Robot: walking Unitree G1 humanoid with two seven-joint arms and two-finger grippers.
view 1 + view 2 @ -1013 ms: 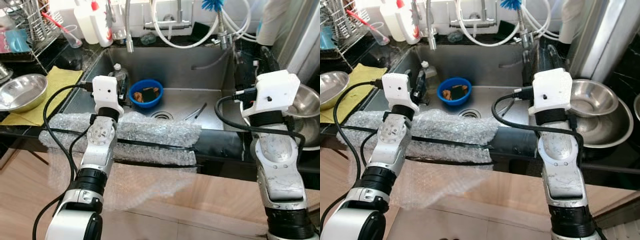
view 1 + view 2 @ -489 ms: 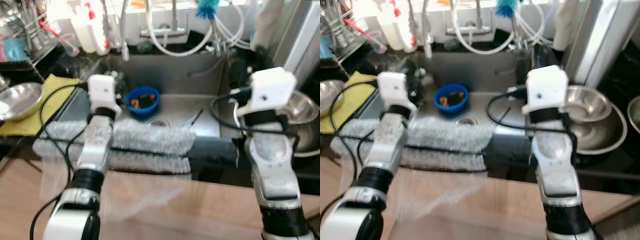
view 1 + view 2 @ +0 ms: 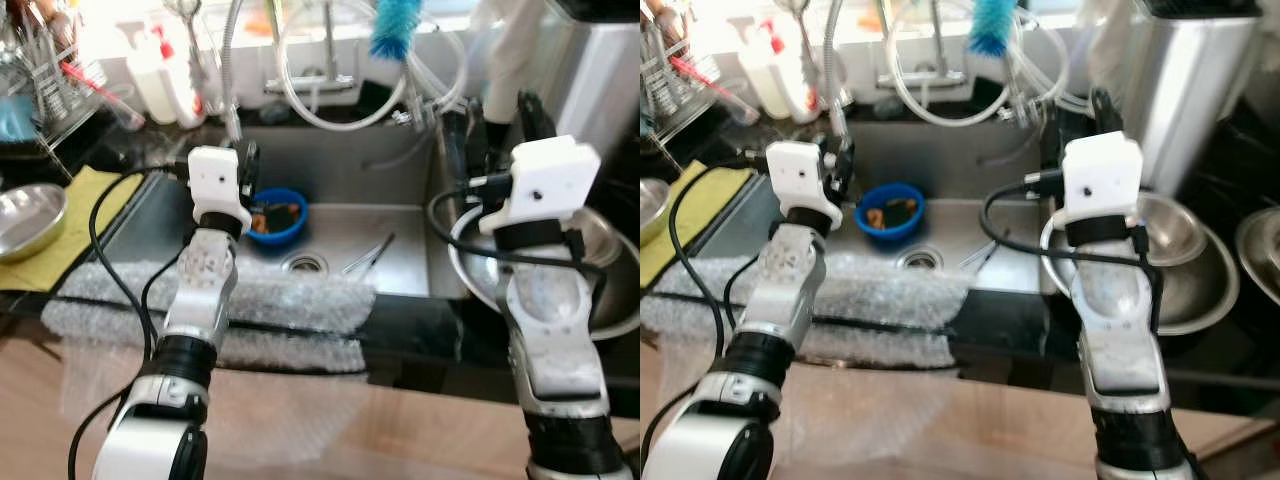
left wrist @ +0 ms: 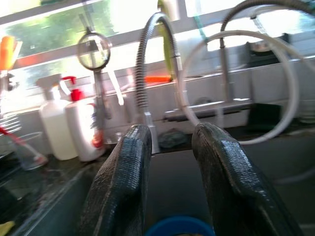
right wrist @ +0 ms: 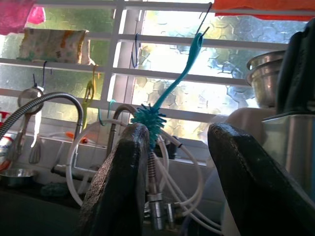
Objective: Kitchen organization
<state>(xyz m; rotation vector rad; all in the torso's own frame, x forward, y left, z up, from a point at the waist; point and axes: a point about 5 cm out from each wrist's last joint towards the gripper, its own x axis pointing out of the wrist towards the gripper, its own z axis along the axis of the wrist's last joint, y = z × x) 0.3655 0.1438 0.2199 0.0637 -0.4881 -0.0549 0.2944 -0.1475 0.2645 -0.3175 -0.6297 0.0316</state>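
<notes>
Head camera is tilting up since a second ago; both grippers, left (image 3: 247, 165) and right (image 3: 500, 120), are hanging empty, fingers narrowly parted, the left over the steel sink (image 3: 400, 255), the right over the counter to its right. Small blue plastic bowl (image 3: 277, 214) is sitting untouched at the sink's far left, so organizing is likely only starting.

Fixtures and coverings around your work area, noted on inspection.
You face a steel sink (image 3: 345, 165) with its drain (image 3: 303, 263) near the middle of the basin. Bubble wrap (image 3: 290, 302) lies draped over the sink's near edge and hangs down the front. A yellow cloth (image 3: 72, 222) lies on the counter to the left. At the far side, a flexible metal spout (image 4: 142, 73) arches over the basin, beside a looped white hose (image 4: 294, 98). Behind these stands a barred window (image 5: 147, 71).
</notes>
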